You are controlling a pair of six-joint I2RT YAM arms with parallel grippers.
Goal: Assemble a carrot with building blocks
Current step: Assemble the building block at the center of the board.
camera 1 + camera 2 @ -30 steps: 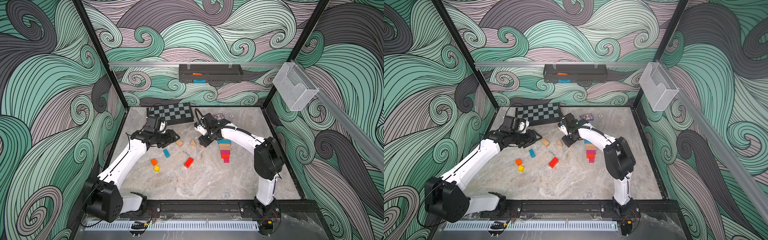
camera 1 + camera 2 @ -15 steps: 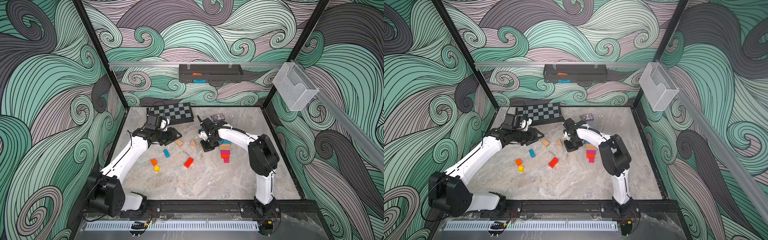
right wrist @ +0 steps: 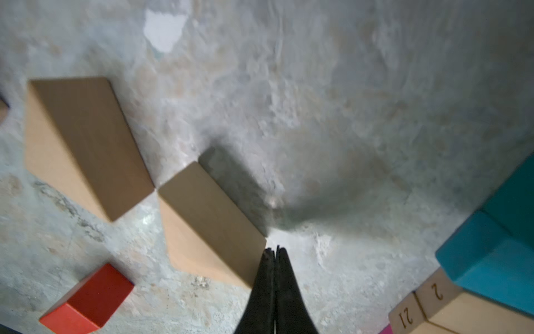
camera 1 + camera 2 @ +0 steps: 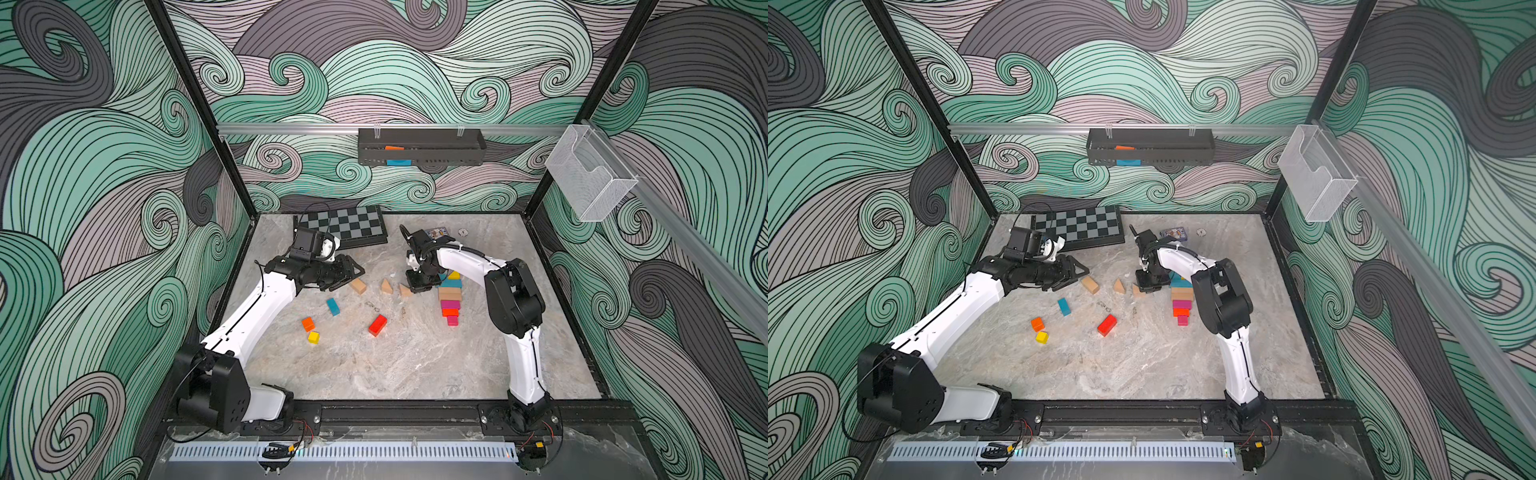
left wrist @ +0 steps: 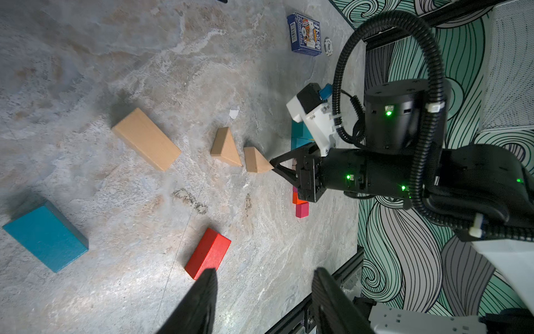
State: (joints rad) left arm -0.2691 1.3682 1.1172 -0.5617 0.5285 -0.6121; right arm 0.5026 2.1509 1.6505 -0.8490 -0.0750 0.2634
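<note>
Pressing its tips together with nothing between them, the right pincer (image 3: 274, 252) touches the corner of a tan wedge (image 3: 208, 222), apparently to nudge it rather than lift it. The half-built carrot (image 4: 449, 300), a flat row of pink, orange, tan and teal blocks, lies just beside it on the surface (image 4: 395, 365). The left pincer (image 5: 264, 277) hangs spread and empty near the tan bar (image 4: 358, 286). A second ago the right pincer stood spread; it has since closed without catching the wedge.

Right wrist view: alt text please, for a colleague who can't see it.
The right gripper, shut and empty, points at the tabletop right beside a corner of a tan wooden wedge. A second tan wedge, a red block and teal blocks lie around it.
</note>
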